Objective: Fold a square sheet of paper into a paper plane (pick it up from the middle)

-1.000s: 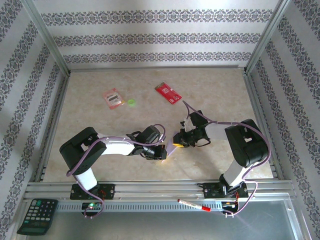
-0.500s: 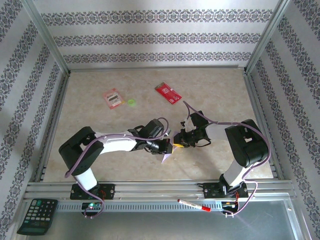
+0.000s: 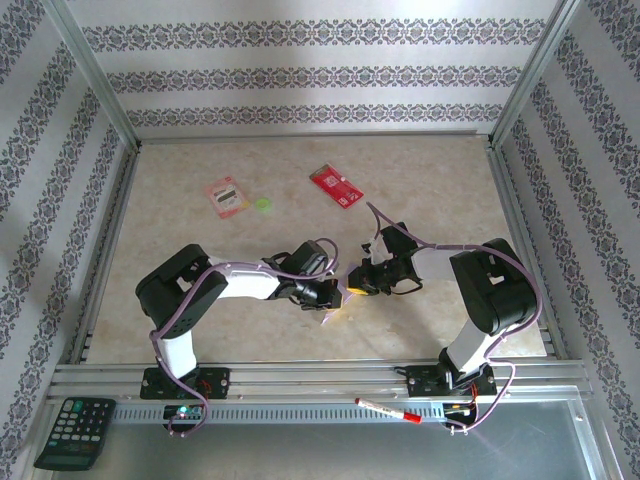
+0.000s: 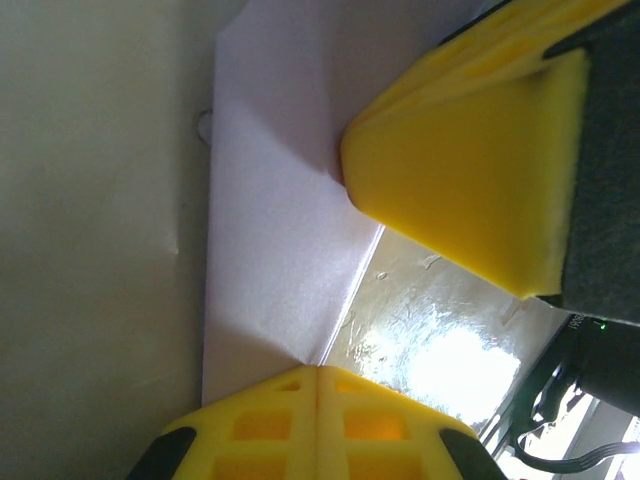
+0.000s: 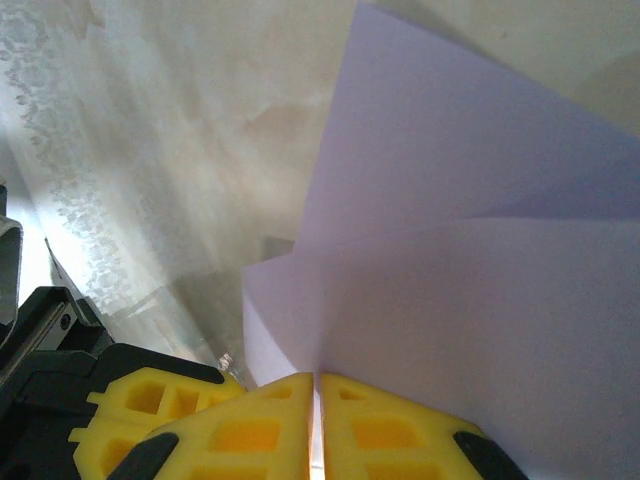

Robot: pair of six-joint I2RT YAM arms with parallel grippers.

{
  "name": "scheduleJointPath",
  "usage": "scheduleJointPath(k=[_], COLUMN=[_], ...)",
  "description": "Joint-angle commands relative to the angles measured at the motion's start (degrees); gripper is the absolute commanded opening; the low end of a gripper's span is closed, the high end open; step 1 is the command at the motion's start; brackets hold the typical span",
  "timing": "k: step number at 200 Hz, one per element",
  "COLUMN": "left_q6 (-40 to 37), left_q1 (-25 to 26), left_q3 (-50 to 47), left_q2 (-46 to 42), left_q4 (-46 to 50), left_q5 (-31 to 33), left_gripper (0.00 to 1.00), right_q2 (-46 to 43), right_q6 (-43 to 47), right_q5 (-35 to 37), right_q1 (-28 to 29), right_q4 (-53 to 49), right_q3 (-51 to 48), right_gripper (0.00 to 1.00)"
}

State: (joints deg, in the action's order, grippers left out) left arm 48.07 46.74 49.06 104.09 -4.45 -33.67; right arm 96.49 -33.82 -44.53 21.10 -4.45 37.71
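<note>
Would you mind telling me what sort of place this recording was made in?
Likely a robotics lab test cell, not a home: an aluminium frame holds wallpaper-patterned panels around a marble-look table, with the left arm and right arm bolted at its near edge.

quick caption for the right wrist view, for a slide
The right gripper pinches the folded lilac paper, its layers fanning up across the frame.

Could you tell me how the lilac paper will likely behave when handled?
The paper probably flops: its layers fan apart above the shut right tool. It likely creases easily, since a crisp fold line crosses it.
</note>
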Motion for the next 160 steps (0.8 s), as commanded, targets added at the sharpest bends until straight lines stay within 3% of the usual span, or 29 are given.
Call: scheduleJointPath(k=[1, 160], left_q6=[-1.58, -3.62], left_q1=[-0.69, -0.33], left_q3=[-3.02, -9.67], left_q2=[-1.28, -7.98], left_q4=[3.45, 7.85], left_q5=[-0.35, -1.4], left_gripper=[0.0, 0.0], right_q2=[1.9, 4.24], right_q6=[1.21, 0.25], right_q5=[5.33, 8.49], right_q1=[-0.45, -0.36], right_q4=[-4.24, -8.18], right_q3=[-1.94, -0.27], right_gripper=[0.11, 0.03])
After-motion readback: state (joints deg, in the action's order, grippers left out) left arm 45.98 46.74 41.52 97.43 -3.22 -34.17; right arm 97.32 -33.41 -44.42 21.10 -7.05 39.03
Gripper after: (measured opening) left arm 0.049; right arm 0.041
